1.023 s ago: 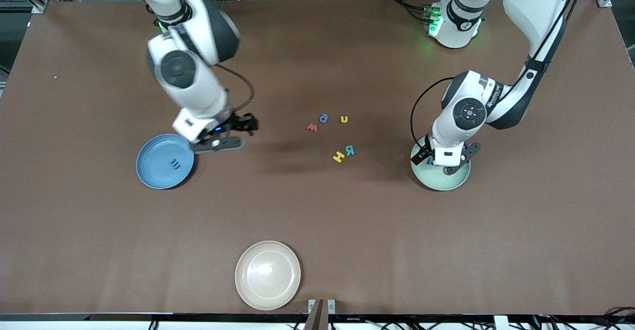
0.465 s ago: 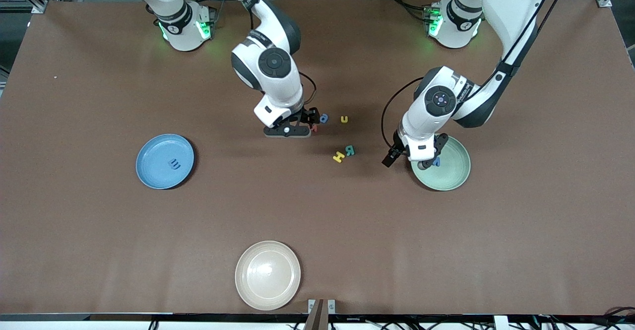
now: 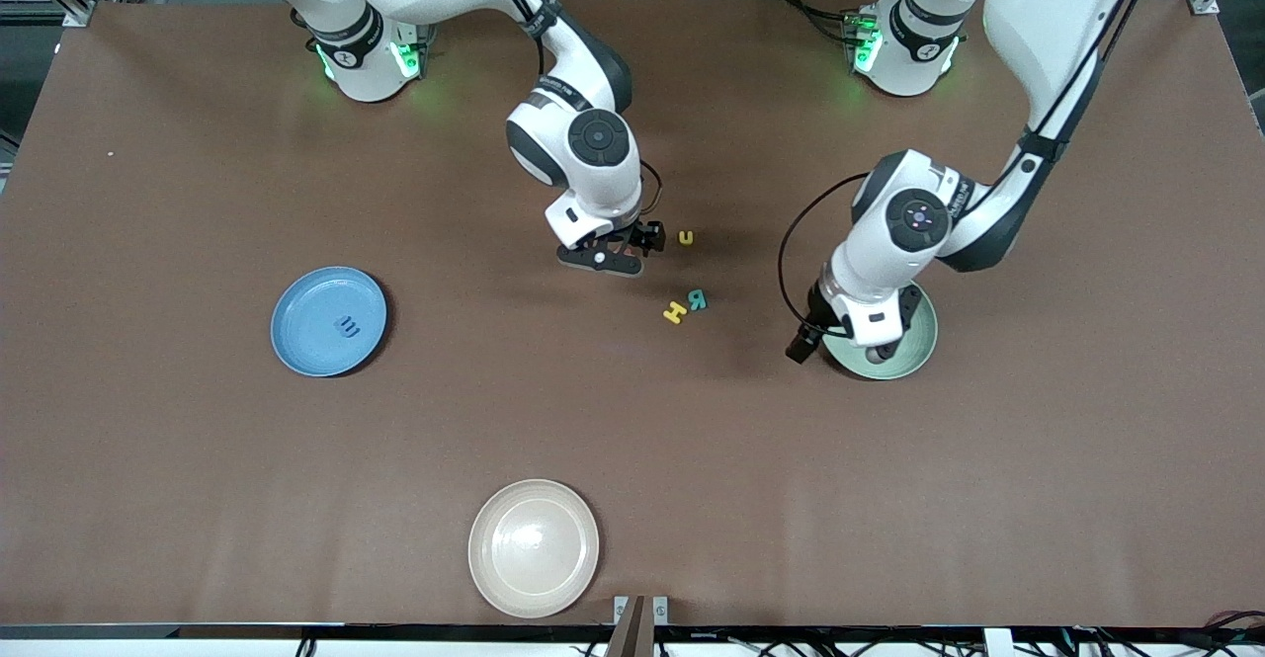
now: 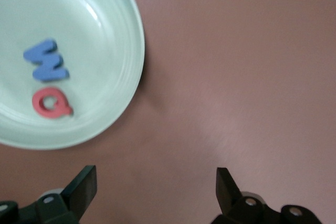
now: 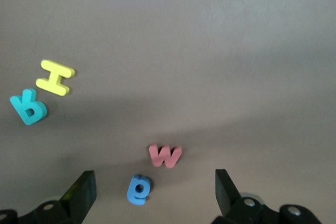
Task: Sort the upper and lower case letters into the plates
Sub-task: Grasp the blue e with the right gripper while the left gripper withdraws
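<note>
The right gripper point(image 3: 632, 254) hangs low over the middle of the brown worktop point(image 3: 198, 440), fingers point(image 5: 79, 192) spread wide and empty, directly above a small red foam letter w point(image 5: 165, 155) and a small blue foam letter point(image 5: 139, 189). Both lie between the fingertips in the right wrist view, the blue one closer in; a straight descent looks enough.

A yellow letter H point(image 3: 675, 312) and a teal letter R point(image 3: 698, 299) lie touching, nearer the front camera, and a yellow letter u point(image 3: 686, 237) sits just beside the gripper.

The left gripper point(image 3: 840, 336) hovers at the pale green round plate point(image 3: 919, 346), fingers point(image 4: 84, 187) wide and empty; a blue W point(image 4: 46, 60) and a red Q point(image 4: 51, 103) rest inside. The blue round plate point(image 3: 296, 341) holds one dark blue letter point(image 3: 348, 325).
</note>
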Available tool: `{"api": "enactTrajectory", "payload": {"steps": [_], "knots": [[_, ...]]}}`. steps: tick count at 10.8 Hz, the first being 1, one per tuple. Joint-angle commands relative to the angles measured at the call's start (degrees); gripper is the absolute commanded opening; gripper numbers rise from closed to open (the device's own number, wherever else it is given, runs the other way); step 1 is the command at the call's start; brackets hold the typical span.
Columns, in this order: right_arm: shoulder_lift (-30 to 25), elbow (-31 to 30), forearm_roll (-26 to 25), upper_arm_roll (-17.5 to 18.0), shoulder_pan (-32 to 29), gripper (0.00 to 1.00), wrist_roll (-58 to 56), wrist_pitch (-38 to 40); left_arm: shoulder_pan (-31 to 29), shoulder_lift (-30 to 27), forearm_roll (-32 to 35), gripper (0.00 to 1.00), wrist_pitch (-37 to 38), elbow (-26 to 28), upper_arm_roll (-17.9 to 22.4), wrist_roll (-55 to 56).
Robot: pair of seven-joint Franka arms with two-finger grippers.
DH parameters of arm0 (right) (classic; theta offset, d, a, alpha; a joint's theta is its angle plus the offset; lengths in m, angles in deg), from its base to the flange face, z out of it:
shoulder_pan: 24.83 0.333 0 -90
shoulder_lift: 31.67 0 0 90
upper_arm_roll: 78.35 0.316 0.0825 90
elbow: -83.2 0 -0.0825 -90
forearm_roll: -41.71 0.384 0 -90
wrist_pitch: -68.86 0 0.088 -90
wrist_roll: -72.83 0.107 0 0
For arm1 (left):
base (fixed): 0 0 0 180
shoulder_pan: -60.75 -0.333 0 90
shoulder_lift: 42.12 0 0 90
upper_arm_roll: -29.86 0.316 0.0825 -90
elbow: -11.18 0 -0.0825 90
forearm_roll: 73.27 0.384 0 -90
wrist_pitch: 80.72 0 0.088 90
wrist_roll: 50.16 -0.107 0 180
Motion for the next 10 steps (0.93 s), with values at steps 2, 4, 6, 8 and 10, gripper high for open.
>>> {"api": "enactTrajectory", "payload": {"steps": [2, 4, 6, 8, 10], "knots": [[1.92, 1.59, -0.91, -0.59, 1.81, 0.99, 7.14, 0.53, -3.55, 0.75, -1.28, 1.00, 0.36, -2.06, -0.11, -0.01], [3.41, 1.42, -1.00, -0.59, 2.77, 0.92, 10.64, -0.26, -4.95, 0.49, -1.28, 1.00, 0.36, -2.42, -0.02, -0.01], [4.82, 1.06, -1.00, -0.59, 3.04, 0.86, 13.90, -3.33, -5.49, 0.05, -1.46, 1.00, 0.45, -2.59, -0.11, -0.01], [6.22, 1.06, -0.91, -0.59, 3.65, 0.80, 15.57, -4.66, -5.49, -0.04, -2.07, 1.00, 0.80, -2.77, -0.11, -0.01], [6.49, 1.06, -0.91, -0.59, 3.92, 0.77, 16.63, -4.84, -5.49, -0.04, -2.07, 1.00, 0.89, -2.86, -0.11, -0.01]]}}
